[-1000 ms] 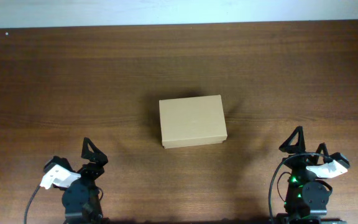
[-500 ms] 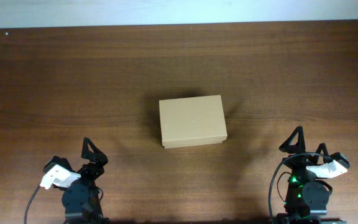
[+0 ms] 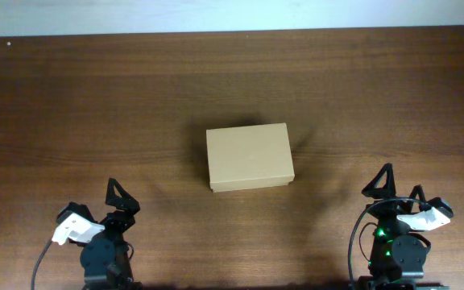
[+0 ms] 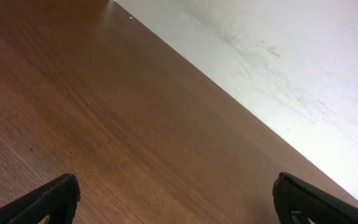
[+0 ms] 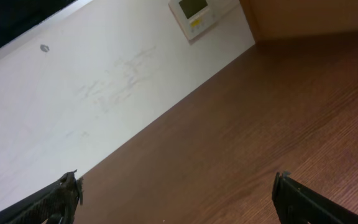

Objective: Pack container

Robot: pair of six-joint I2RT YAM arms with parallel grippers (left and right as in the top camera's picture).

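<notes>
The container (image 3: 250, 157) is a small tan cardboard box with its flap lid closed, lying near the middle of the brown wooden table (image 3: 232, 80) in the overhead view. My left gripper (image 3: 119, 196) sits at the front left, well short of the box. In the left wrist view its fingers (image 4: 176, 196) are wide apart and empty over bare wood. My right gripper (image 3: 383, 184) sits at the front right, also apart from the box. In the right wrist view its fingers (image 5: 179, 196) are wide apart and empty. The box shows in neither wrist view.
A white wall (image 3: 232, 14) runs along the table's far edge. The right wrist view shows a wall panel (image 5: 194, 15) and a tan piece of furniture (image 5: 316, 15) beyond the table.
</notes>
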